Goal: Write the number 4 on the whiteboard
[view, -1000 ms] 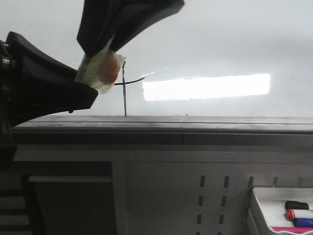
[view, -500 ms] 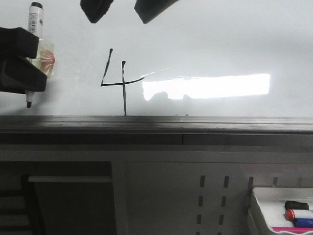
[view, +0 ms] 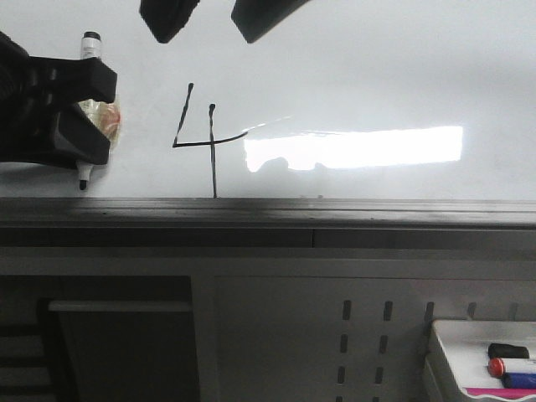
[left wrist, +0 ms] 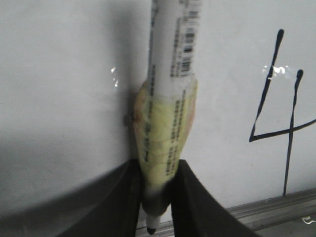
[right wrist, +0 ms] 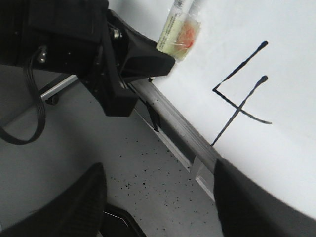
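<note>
Upright across the back of the scene stands the whiteboard (view: 377, 67), glossy, with a bright rectangular glare and a grey metal rail along its lower edge. On it, left of the glare, is the number 4 (view: 201, 138): an open-top figure whose long vertical stroke runs straight down to just above the rail, with a slanted left stroke and a horizontal bar crossing it. Left of the figure, the left gripper (view: 79, 117) has its fingers closed narrowly on a marker (view: 87, 50). That marker stands nearly vertical, long axis parallel to the 4's long stroke, black tip down near the rail, its middle wrapped in yellowish tape. Above, the right gripper (view: 216, 17) has its fingers spread apart, holding nothing. At the lower right a small white tray (view: 448, 352) holds spare markers (view: 511, 367).
</note>
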Motion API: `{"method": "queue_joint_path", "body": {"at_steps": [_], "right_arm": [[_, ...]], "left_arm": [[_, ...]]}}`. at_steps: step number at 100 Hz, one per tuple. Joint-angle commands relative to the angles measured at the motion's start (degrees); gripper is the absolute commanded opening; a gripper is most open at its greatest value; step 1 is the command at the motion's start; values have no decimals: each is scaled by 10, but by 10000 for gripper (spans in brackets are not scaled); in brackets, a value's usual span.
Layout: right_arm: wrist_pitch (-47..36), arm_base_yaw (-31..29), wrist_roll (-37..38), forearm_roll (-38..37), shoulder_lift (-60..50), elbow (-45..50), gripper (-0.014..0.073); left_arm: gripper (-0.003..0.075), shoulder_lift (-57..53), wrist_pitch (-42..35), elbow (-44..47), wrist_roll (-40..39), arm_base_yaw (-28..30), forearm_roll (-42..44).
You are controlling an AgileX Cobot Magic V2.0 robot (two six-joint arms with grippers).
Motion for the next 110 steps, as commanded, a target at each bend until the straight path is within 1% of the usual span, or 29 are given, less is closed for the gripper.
{"method": "queue_joint_path", "body": {"at_steps": [1,12,19,24,78,97,102,107,110], "right_arm": [[-30,-3,-5,-4,-21,-20,415],[-30,-3,-5,-4,-21,-20,415],[-28,-3,-5,-4,-21,-20,415],[-27,-3,-5,-4,-21,-20,415],[-18,-3,-5,-10,-21,-20,415],[-26,-3,-5,-20,-22,-20,414],[-31,-3,-5,-23,-24,-20,397],[-36,-3,-5,-28,-26,-20,352],[-38,-3,-5,-30,-29,-20,311]], "left_arm": [[108,-10,-35,-19,-5,2,-7],[238,-10,-35,-19,-5,2,-7],[295,-10,-37,-19,-5,2,-7],[317,-10,-37,-19,-5,2,-7],[320,-34,-33,-19,-5,2,5],[320,-52,-12,-19,-5,2,18],[320,-61,0,-19,-5,2,20],[318,-74,3,-18,-5,2,22],[316,-84,5,-15,-5,2,26]]}}
